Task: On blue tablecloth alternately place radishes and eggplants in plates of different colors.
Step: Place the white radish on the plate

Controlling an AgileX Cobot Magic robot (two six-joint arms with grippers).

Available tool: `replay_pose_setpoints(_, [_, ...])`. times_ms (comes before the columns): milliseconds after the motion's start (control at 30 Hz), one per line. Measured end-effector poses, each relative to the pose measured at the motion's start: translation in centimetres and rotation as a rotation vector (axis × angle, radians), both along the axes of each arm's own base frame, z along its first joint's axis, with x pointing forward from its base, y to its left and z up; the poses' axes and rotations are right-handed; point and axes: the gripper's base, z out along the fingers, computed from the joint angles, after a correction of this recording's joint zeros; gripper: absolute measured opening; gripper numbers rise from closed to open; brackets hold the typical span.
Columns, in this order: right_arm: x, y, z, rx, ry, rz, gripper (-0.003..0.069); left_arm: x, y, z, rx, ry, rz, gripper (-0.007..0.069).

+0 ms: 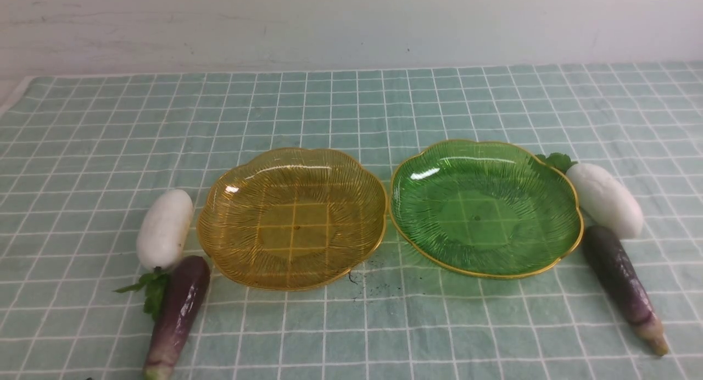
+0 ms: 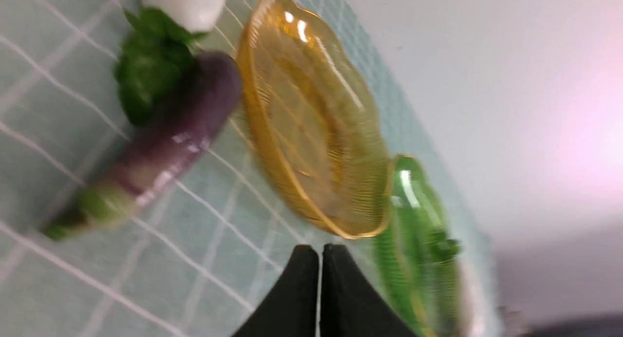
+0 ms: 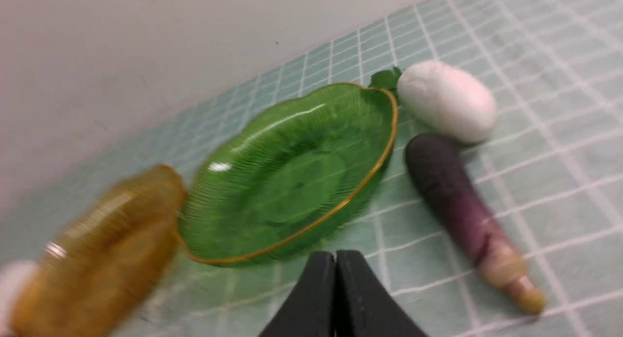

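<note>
Both pincers are fully closed with nothing held: left gripper [image 2: 319,252] and right gripper [image 3: 335,256] hang over the blue tablecloth [image 1: 351,105]. Amber plate [image 1: 291,218] sits centre-left, with green plate [image 1: 486,207] just right of it. Left radish [image 1: 165,229] lies on the cloth beside the amber rim, left eggplant [image 1: 178,314] nearer. Right radish [image 1: 604,200] lies against the green rim, right eggplant [image 1: 620,278] nearer.

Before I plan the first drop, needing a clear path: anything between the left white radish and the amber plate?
Nothing visible: the plump white radish lies beside the empty amber ribbed plastic plate, only blue gridded cloth between.
</note>
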Motion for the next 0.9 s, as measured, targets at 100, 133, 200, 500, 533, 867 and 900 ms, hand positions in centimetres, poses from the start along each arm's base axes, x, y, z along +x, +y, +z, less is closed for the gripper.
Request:
replay_pose_setpoints(100, [0.0, 0.4, 0.1, 0.232, 0.021, 0.002, -0.0015, 0.0, -0.3, 0.4, -0.159, 0.007, -0.002, -0.0008])
replay_pose_setpoints(133, [0.0, 0.4, 0.2, 0.274, 0.022, 0.002, -0.0015, 0.0, -0.3, 0.5, -0.187, 0.006, 0.0, -0.0008])
replay_pose_setpoints(200, [0.0, 0.4, 0.3, 0.325, 0.014, -0.002, -0.0015, 0.0, -0.3, 0.6, -0.213, -0.008, 0.011, -0.0008])
replay_pose_setpoints(500, [-0.1, 0.4, 1.5, 0.293, -0.038, 0.008, -0.0015, -0.3, -0.9, 1.5, -0.087, -0.055, -0.09, -0.0008])
replay_pose_setpoints(533, [-0.4, 0.4, 3.6, 0.22, -0.113, 0.022, -0.0015, -0.5, -1.1, 2.6, -0.057, -0.091, -0.116, -0.0008])
replay_pose_setpoints(867, [3.0, 0.4, 9.5, -0.342, 0.257, 0.136, -0.0015, 1.1, -2.3, 6.2, 0.205, 0.09, -0.349, -0.0008])
replay_pose_setpoints(900, [3.8, 0.2, 9.6, -0.384, 0.34, 0.136, -0.0015, 1.5, -2.4, 6.1, 0.229, 0.136, -0.382, -0.0008])
